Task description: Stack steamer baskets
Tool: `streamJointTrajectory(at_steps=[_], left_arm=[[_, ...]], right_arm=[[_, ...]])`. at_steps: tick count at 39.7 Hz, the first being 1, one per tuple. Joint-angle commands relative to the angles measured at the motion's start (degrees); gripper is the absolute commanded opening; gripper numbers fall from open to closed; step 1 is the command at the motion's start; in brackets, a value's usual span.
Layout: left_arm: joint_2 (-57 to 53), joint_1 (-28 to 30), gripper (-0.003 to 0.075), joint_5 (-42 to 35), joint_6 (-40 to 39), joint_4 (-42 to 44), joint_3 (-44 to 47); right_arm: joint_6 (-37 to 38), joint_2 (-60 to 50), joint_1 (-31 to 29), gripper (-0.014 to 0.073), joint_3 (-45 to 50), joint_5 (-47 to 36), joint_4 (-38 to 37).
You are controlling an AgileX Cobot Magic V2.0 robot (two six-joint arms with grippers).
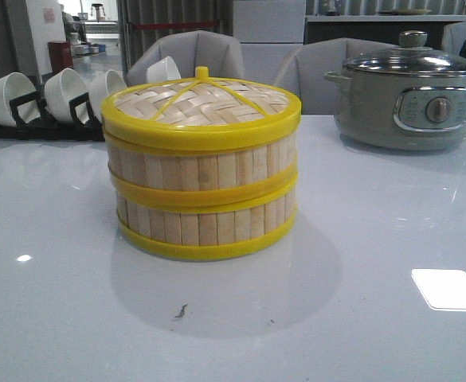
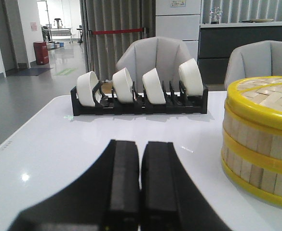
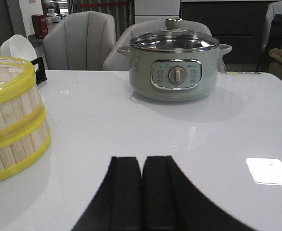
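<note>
Two steamer baskets (image 1: 202, 195) stand stacked one on the other in the middle of the white table, with a woven lid with a yellow rim (image 1: 201, 107) on top. The stack also shows in the left wrist view (image 2: 259, 144) and in the right wrist view (image 3: 13, 125). My left gripper (image 2: 141, 144) is shut and empty, low over the table to the left of the stack. My right gripper (image 3: 141, 160) is shut and empty, low over the table to the right of the stack. Neither gripper shows in the front view.
A black rack with white bowls (image 1: 45, 99) stands at the back left; it also shows in the left wrist view (image 2: 141, 91). A grey-green electric pot with a glass lid (image 1: 412, 91) stands at the back right. Grey chairs (image 1: 189, 52) stand behind the table.
</note>
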Motion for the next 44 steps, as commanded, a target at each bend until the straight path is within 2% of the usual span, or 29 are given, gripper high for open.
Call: streamJointTrajectory(at_steps=[1,44], left_arm=[[-0.76,-0.06,0.0085,-4.80,-0.14,-0.02,0.18],[-0.76,-0.06,0.0085,-4.80,-0.14,-0.02,0.18]], right_arm=[[-0.88,-1.15,0.02,0.0079,-0.85,-4.90,0.36],[-2.74,-1.15,0.02,0.0079,-0.85,-4.72,0.95]])
